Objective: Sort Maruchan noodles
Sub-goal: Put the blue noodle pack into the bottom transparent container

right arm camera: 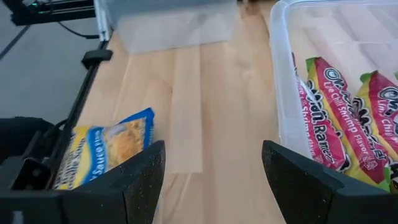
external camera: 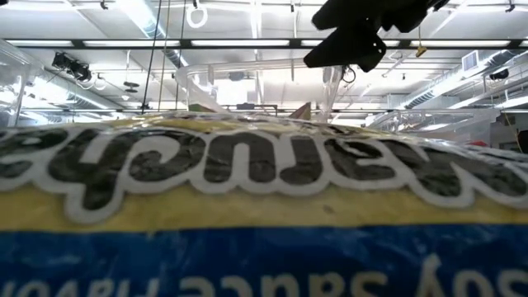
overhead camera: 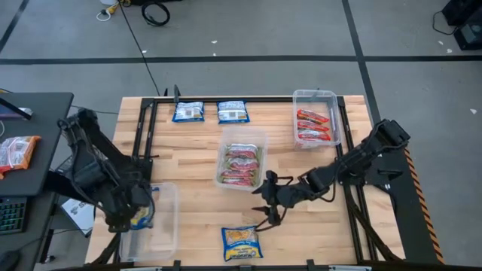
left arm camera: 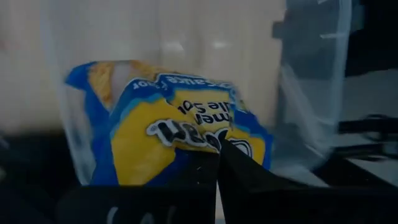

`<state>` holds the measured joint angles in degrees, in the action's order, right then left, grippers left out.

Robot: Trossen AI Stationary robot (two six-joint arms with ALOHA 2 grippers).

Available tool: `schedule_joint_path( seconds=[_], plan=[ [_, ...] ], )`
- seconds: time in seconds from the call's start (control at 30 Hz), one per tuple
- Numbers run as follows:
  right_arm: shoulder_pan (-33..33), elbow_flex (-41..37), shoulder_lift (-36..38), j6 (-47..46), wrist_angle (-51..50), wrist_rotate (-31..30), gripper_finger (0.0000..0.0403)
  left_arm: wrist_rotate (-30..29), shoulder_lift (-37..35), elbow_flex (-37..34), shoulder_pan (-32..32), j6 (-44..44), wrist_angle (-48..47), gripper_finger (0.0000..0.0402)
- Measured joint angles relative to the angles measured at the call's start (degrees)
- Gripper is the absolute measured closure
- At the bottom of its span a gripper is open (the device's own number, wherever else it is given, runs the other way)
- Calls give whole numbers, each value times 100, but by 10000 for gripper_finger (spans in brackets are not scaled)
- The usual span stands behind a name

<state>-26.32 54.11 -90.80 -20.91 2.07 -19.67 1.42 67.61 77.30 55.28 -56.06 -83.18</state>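
Over the clear tub: the left claw point(overhead camera: 135, 214) is closed on a blue-and-yellow packet point(left arm camera: 168, 134).
Tabletop middle: the right claw point(overhead camera: 265, 205) is held wide open, empty.
Just below right claw: a blue-and-yellow loose packet point(overhead camera: 241, 243) is seen.
Beside right claw: a tub of green-pink packets point(overhead camera: 241, 162).

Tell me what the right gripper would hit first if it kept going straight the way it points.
Probably nothing soon: the open right gripper faces bare wooden table, between the blue-and-yellow packet and the middle tub. Far ahead stands another clear tub; depth is uncertain.
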Motion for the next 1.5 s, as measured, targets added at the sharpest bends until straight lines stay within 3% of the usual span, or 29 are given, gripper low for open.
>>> schedule_joint_path(
  seconds=[0.1,0.47,0.63,0.77,1.07,1.23,1.5],
  plan=[
    [77,0,0,4,4,-6,131,-180,244,0,-42,770,49,397],
    [224,0,0,155,-1,-36,131,233,1688,0,-17,3721,-472,392],
    [131,0,0,160,-3,4,131,-394,2326,-4,-82,4863,-632,391],
    [72,0,0,160,-86,15,131,-1060,2699,-2,-114,4929,-656,390],
    [-54,0,0,160,-226,486,131,-1348,3219,-10,-143,4416,-678,389],
    [-176,0,0,160,-221,1177,131,-1385,3404,-285,-161,3805,-681,388],
    [-533,0,0,196,-270,1334,143,-1385,3406,-684,-245,3143,-691,388]
  ],
)
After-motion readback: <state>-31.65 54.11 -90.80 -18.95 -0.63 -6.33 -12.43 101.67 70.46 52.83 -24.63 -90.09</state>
